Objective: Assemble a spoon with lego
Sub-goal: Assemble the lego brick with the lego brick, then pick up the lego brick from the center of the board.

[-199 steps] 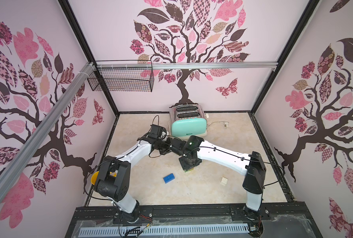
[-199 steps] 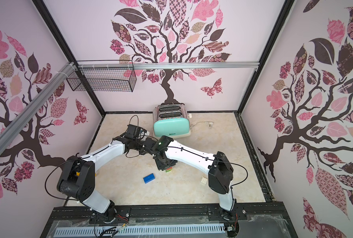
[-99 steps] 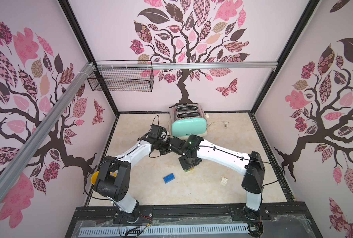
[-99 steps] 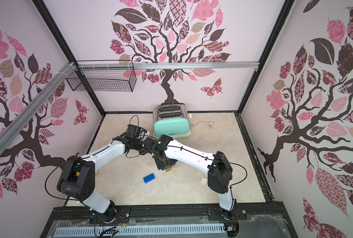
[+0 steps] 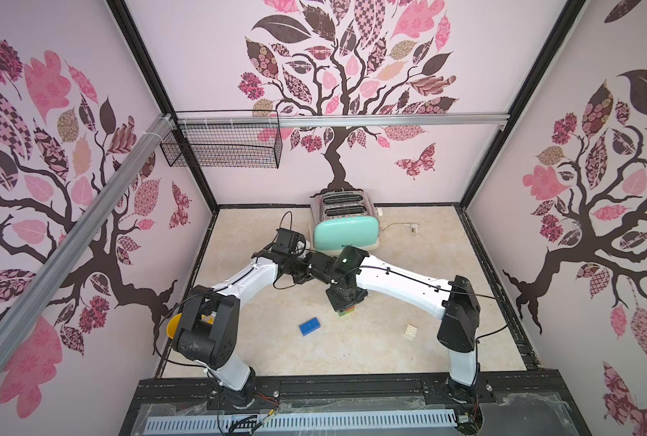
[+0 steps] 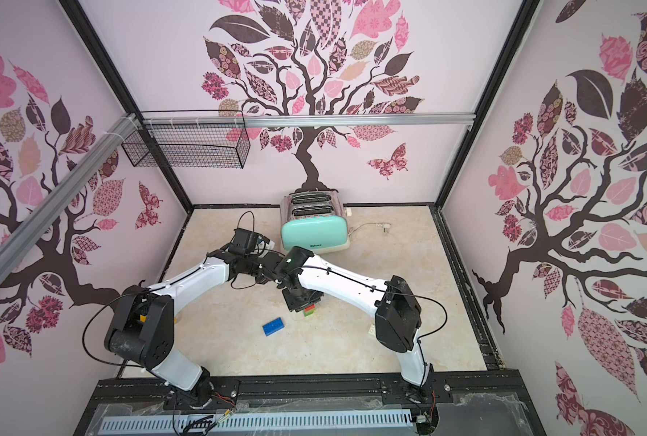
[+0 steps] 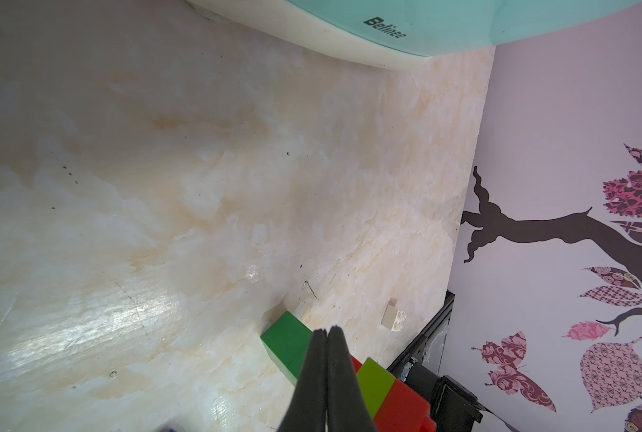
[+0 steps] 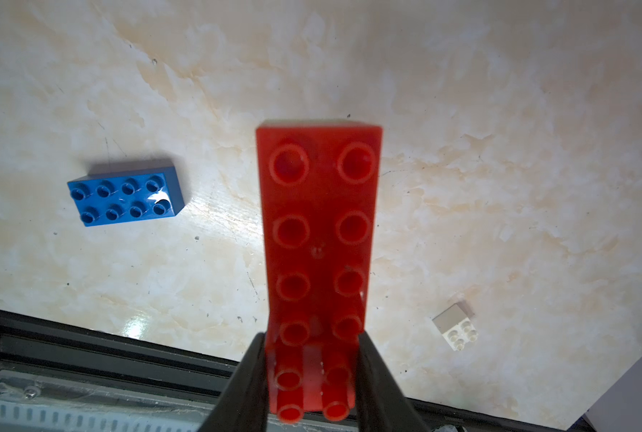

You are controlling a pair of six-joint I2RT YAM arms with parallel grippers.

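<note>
The spoon [image 8: 317, 239], part-built, is being held by the right gripper [image 8: 314, 377], whose two black jaws are clamping the near end of its topmost long red brick from both flat sides, studs facing the wrist camera. In the left wrist view the same build [image 7: 372, 377] is showing as a stack of dark green, lime and red bricks, with the left gripper [image 7: 327, 333] sitting just in front of it, its fingers pressed together on nothing; whether they are touching the green brick cannot be told. In both top views the two arms are meeting at mid-table, the build peeking out below the right wrist [image 5: 346, 310], near the mint toaster [image 5: 346, 234]. Two loose pieces of lego are waiting apart from it: a blue oblong brick [image 8: 126, 196] and, on the far side of the build, a small white square brick [image 8: 456, 327], both lying studs-up on the marble-look table [image 8: 499, 149]. Judging by the look of it, the build is light, rigid and glossy, so it is likely slipping easily under a narrow pinch, and the stud joints are probably the weak points under sideways leverage. Gripping across parallel flat walls, close to the seam being pressed, is looking safest.
</note>
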